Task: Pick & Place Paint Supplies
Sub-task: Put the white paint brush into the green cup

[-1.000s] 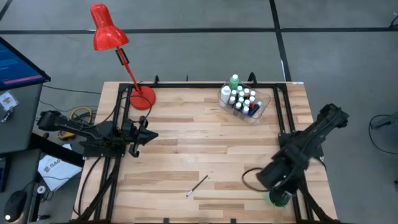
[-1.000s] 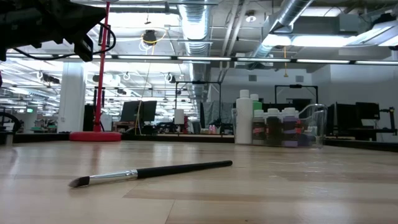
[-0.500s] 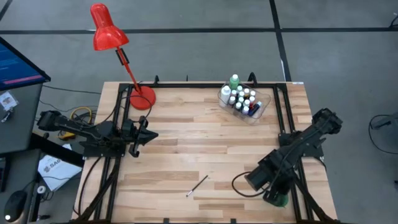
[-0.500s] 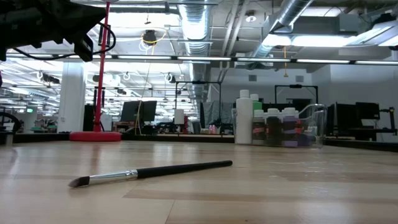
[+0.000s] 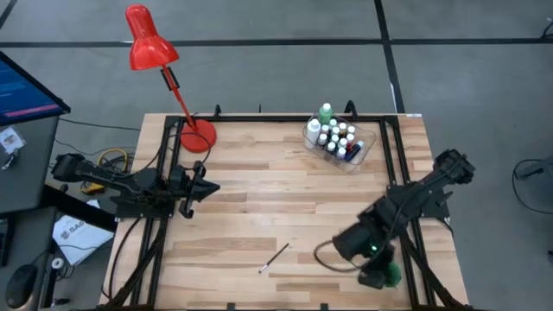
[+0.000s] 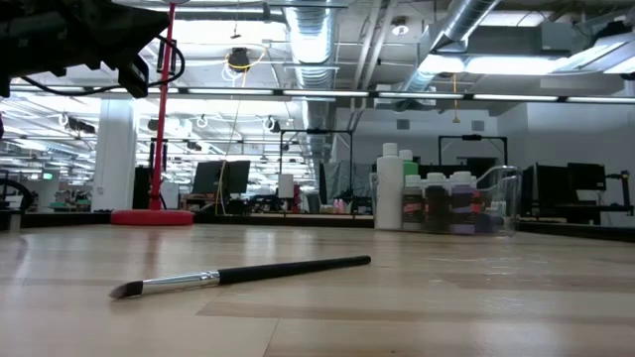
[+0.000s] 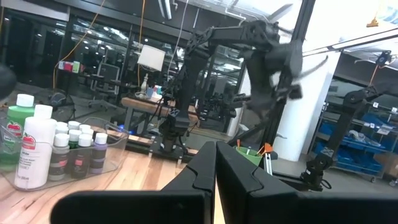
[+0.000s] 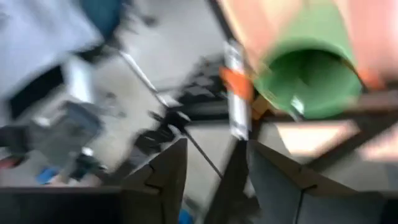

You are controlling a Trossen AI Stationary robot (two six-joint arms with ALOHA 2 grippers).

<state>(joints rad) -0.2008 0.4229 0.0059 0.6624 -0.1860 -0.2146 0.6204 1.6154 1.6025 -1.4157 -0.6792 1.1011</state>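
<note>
Table: light wooden slatted tabletop [image 5: 259, 199] framed by black rails, grey floor around it; I see a red desk lamp [image 5: 151, 43] with its round base at the far left corner.
Tub: clear plastic tub [image 5: 339, 145] sits near the far right corner, holding the tiny white-capped paint bottles [image 5: 337, 138], with a taller green bottle [image 5: 326, 113] and a taller white bottle [image 7: 36, 146] among them.
Brush: one thin dark paintbrush [image 5: 275, 257] lies flat on the wood toward the near edge, well apart from the tub; in my low view its bristle end points left.
Cup: green cup [image 5: 390, 275] stands at the near right edge of the table, partly under my right arm.
Right gripper: right gripper [image 8: 214, 165] hangs near the near right corner, close to the cup; its fingers stand apart with nothing between them.
Left gripper: left gripper [image 5: 203, 187] waits over the left side of the table, fingers pressed together, holding nothing.
</note>
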